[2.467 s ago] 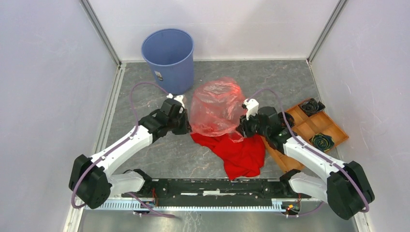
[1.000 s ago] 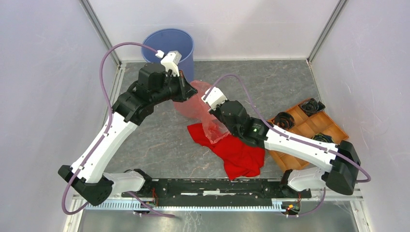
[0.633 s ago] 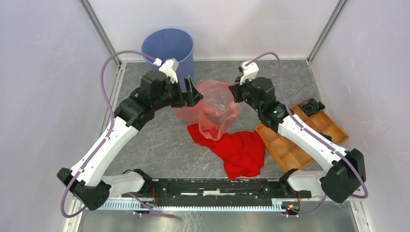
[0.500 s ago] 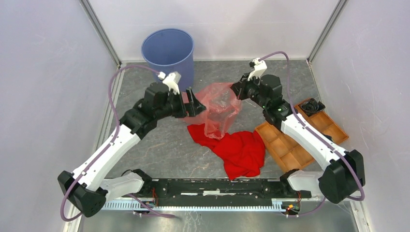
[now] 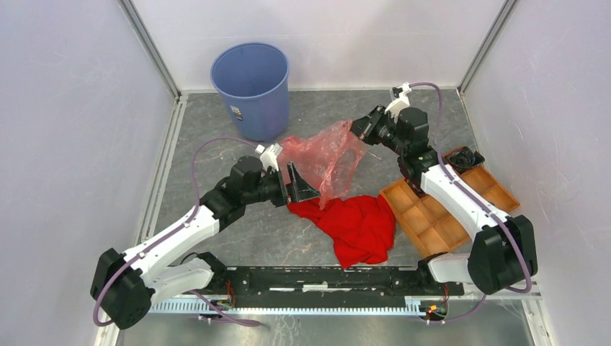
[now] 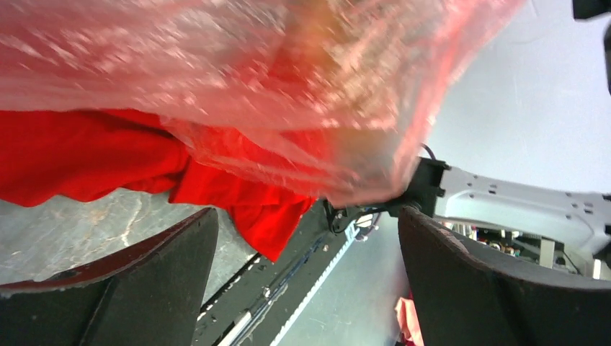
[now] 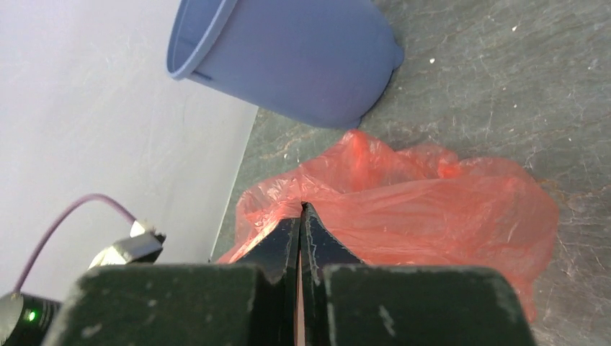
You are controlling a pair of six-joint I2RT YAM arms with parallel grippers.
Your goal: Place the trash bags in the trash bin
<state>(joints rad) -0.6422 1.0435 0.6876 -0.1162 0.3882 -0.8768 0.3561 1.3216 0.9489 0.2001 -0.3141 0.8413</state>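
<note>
The trash bag (image 5: 326,153) hangs above the desk (image 5: 266,232), near the foot of the bin (image 5: 258,108) but outside it. It is stretched out to one side from a single pinched edge. Half a second ago it was spread between both arms; now only the right fingers (image 7: 282,245) have it. They are pressed tightly together on a fold of the film, and the right arm has swung out toward the far right, pulling that edge away from the bin.

The left fingers (image 6: 137,288) have let go. They are spread wide with nothing between them, and that arm has dropped lower and pulled back toward the near side. In the left wrist view the film droops just above the open fingers; whether it brushes them I cannot tell.

Under the bag's lower end lies the red cloth (image 5: 357,223), with the tray (image 5: 432,216) beside it on the right.

For the task this looks like a setback. A second ago the left arm carried the bag close to the bin's rim, and that approach is now lost. The bag will probably need a second hold, or a long sweep by the right arm, to reach the opening. The loose film could also catch on the cloth.
</note>
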